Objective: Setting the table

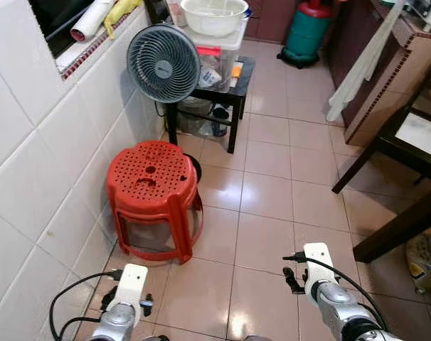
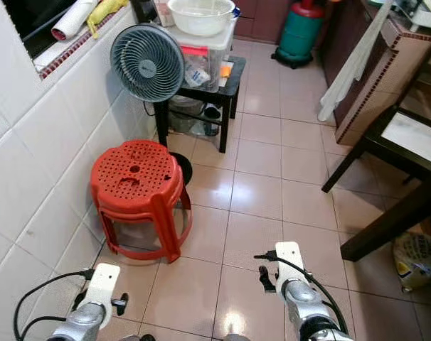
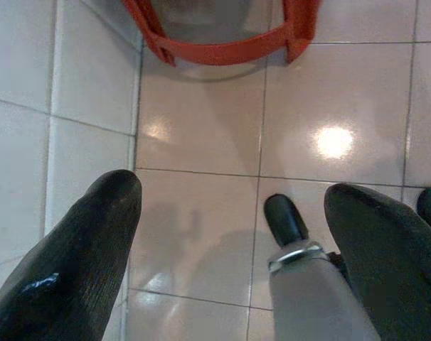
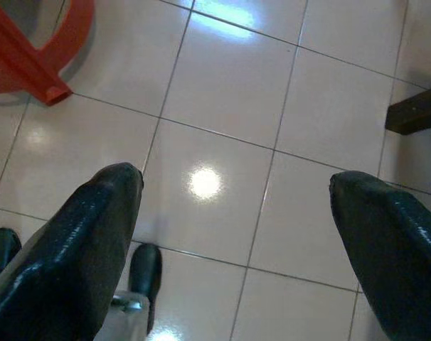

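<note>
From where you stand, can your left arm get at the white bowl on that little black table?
Probably not. The left gripper hangs low over the floor, and the red stool stands between it and the white bowl.

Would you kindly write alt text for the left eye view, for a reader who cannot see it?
A red plastic stool stands on a tiled floor beside a white tiled wall, with the robot's two arms low in the foreground. Behind it, a grey fan stands by a small black table carrying a white bowl; a dark wooden table stands to the right.

Dark wooden chair (image 1: 407, 153), pale seat, at the right over tiled floor (image 1: 272, 213).
</note>
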